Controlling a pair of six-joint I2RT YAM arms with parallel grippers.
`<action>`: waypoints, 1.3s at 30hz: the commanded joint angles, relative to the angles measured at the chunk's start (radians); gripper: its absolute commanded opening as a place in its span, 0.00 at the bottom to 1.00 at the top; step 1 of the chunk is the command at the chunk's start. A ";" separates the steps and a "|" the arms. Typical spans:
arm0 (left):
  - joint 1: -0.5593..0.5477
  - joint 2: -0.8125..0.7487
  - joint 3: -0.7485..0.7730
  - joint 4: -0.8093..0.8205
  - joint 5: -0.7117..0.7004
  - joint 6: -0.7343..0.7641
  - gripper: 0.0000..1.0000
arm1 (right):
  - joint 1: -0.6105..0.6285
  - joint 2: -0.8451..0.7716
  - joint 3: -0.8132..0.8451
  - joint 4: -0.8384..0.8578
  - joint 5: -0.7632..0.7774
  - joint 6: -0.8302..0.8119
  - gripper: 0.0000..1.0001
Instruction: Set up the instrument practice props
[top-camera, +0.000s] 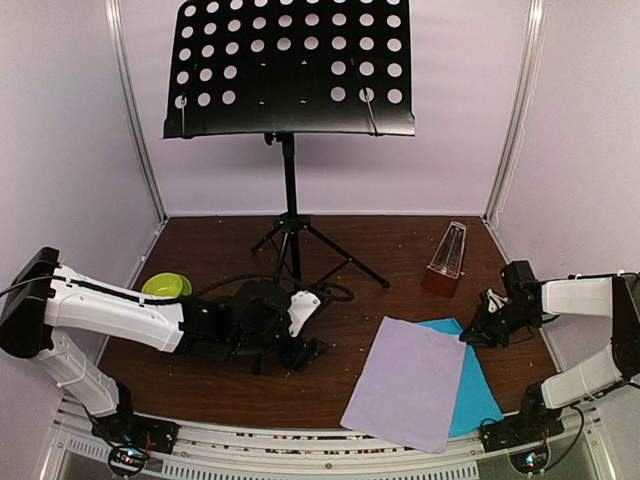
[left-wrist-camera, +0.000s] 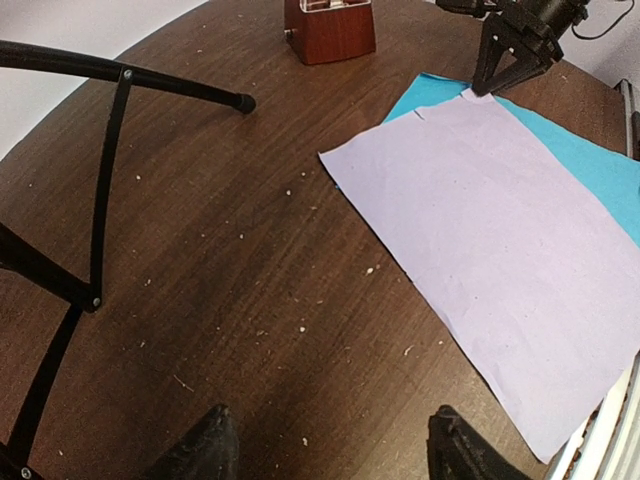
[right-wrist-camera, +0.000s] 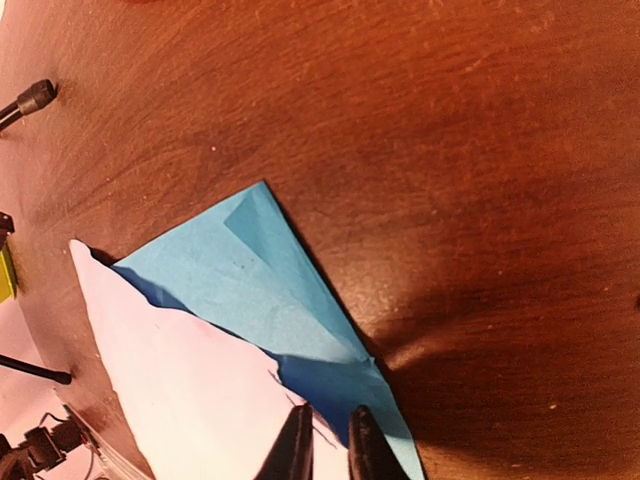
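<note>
The black music stand's perforated desk (top-camera: 290, 70) stands on its tripod (top-camera: 292, 235) at the back, with nothing on it. The reddish-brown metronome (top-camera: 447, 260) stands at the back right, also in the left wrist view (left-wrist-camera: 330, 28). The lilac sheet (top-camera: 405, 380) lies over the cyan sheet (top-camera: 472, 385) at the front right. My right gripper (top-camera: 478, 335) is down at their far corner, jaws drawn close on the lilac sheet's edge (right-wrist-camera: 200, 390), which is slightly raised over the cyan sheet (right-wrist-camera: 250, 270). My left gripper (left-wrist-camera: 330, 450) is open and empty, low over bare table left of the lilac sheet (left-wrist-camera: 500, 270).
A lime-green bowl (top-camera: 166, 285) sits at the left beside my left arm. The tripod legs (left-wrist-camera: 105, 170) spread across the middle of the table, close to my left gripper. White walls enclose the table, and the sheets overhang its front edge (top-camera: 330, 425).
</note>
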 joint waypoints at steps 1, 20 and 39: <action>0.002 0.000 0.001 0.013 -0.016 -0.014 0.67 | 0.002 -0.018 -0.013 0.022 -0.036 -0.008 0.11; -0.010 -0.063 0.053 -0.023 -0.023 0.022 0.71 | 0.091 -0.322 0.024 0.124 -0.128 0.403 0.00; 0.083 -0.083 0.345 -0.202 0.333 0.302 0.80 | 0.401 -0.420 0.371 0.010 -0.268 0.248 0.00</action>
